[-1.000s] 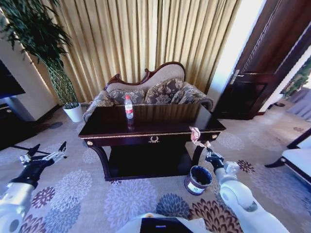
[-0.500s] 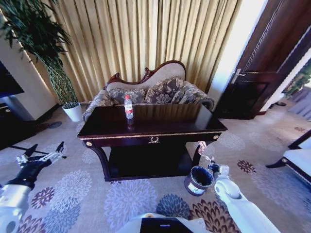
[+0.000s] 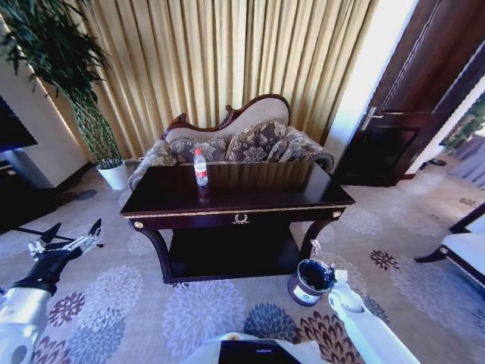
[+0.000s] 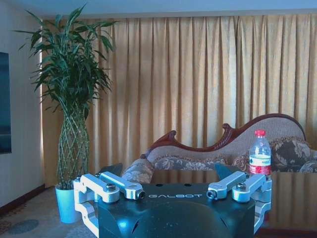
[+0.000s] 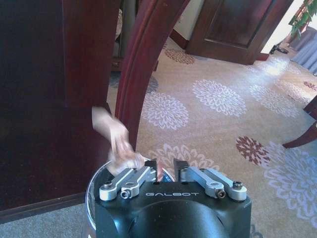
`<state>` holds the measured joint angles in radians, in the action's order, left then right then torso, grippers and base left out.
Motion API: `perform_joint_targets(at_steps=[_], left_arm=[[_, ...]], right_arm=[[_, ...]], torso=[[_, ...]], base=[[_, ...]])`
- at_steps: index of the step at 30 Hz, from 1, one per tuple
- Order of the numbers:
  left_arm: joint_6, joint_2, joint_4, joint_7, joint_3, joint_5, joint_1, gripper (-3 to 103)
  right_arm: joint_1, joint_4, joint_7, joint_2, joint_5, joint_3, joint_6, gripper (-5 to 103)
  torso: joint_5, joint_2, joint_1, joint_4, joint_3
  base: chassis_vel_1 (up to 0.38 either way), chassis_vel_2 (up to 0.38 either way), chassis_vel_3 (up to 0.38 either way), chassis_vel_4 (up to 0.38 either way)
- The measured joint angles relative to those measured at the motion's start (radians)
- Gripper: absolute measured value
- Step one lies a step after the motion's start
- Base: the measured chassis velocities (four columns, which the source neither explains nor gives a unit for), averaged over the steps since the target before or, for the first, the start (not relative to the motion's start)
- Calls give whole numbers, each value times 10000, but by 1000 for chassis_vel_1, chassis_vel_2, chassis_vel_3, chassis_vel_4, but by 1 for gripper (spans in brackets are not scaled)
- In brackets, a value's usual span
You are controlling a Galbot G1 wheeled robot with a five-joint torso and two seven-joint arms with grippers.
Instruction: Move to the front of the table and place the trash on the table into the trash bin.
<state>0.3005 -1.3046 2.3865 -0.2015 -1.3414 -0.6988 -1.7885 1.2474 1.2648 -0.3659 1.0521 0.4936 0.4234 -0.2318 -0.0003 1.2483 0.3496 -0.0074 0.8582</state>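
Observation:
The clear bottle with red cap and label stands upright on the dark table, toward its back left; the left wrist view shows the same bottle. The round dark trash bin sits on the carpet by the table's front right leg. My right gripper hangs just over the bin's rim, opening to let go of a crumpled whitish paper piece that sticks out sideways above the bin. My left gripper is held open low at the left, away from the table; its fingers are spread wide.
A patterned sofa stands behind the table before gold curtains. A tall plant in a white pot is at the back left. A dark door is at the right, a chair at the far right. Floral carpet lies around the table.
My right gripper has come down from the table's front right edge to just over the bin, carrying the paper with it. The left arm has barely moved.

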Motion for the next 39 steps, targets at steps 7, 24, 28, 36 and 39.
perform_joint_targets(at_steps=[7,24,28,36,39], left_arm=[[-80,69,1,-17,56,3,70,100],[-149,81,13,-34,29,19,36,100],[-149,64,19,-34,31,19,43,100],[-153,16,10,-54,10,7,14,100],[-157,13,10,-56,-55,-41,53,100]], right_arm=[[-124,-186,-7,-9,38,22,73,38],[154,252,-15,-132,153,176,95,100],[211,287,-16,-175,166,200,95,100],[436,532,-18,-247,319,345,96,100],[915,1574,-64,-248,724,695,102,100]], torso=[[2,0,0,-1,0],[2,0,1,-2,0],[1,0,1,-1,0],[3,0,1,-1,0],[2,0,1,0,0]], base=[[0,0,0,0],[0,0,0,0],[0,0,0,0],[0,0,0,0],[0,0,0,0]])
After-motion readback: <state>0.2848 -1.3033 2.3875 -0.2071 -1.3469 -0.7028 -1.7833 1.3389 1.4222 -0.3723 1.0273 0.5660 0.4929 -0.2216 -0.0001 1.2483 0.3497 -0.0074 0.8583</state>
